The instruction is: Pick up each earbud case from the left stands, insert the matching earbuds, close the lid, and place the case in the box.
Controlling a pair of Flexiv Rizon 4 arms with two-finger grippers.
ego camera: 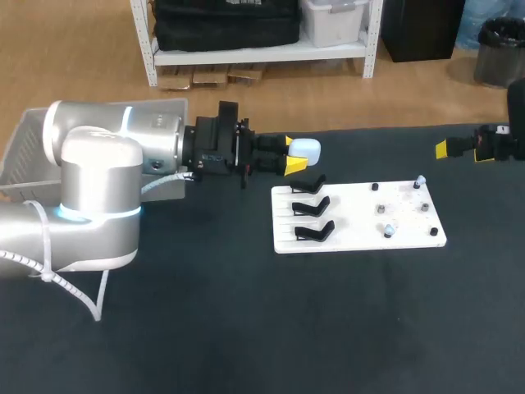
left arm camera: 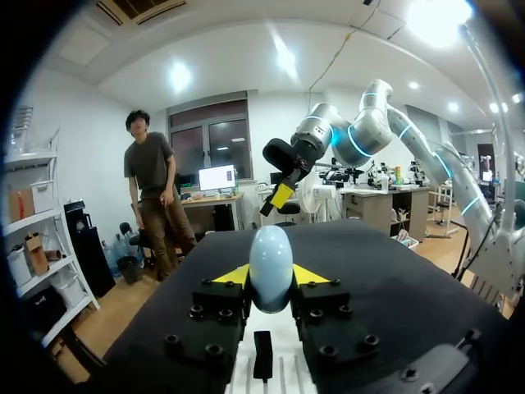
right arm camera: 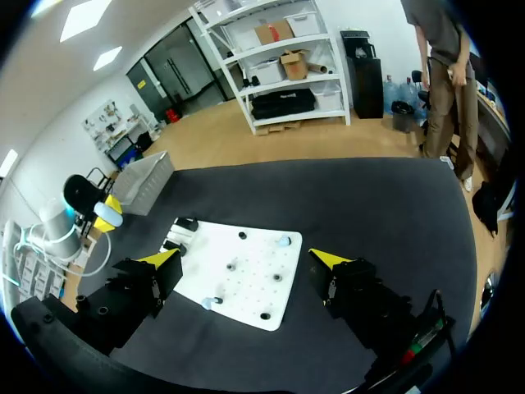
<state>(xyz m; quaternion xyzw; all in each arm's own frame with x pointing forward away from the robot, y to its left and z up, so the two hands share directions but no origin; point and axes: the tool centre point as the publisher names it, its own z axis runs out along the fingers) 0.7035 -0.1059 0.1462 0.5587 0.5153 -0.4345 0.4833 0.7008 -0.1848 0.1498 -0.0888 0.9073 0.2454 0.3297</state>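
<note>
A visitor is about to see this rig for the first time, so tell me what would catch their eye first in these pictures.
First the pale blue earbud case, clamped between the yellow tips of the left gripper over the stand end of the white board. Next the board itself, bright against the dark table, with three black stands empty at its left part. The right gripper hangs open off the board's right end.

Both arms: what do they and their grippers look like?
The left arm has rounded silver-white housings with a glowing cyan ring and a white cable in spiral wrap. The right arm is silver with cyan rings too. The left gripper and the right gripper are black bolted blocks, their fingers tipped bright yellow.
</note>
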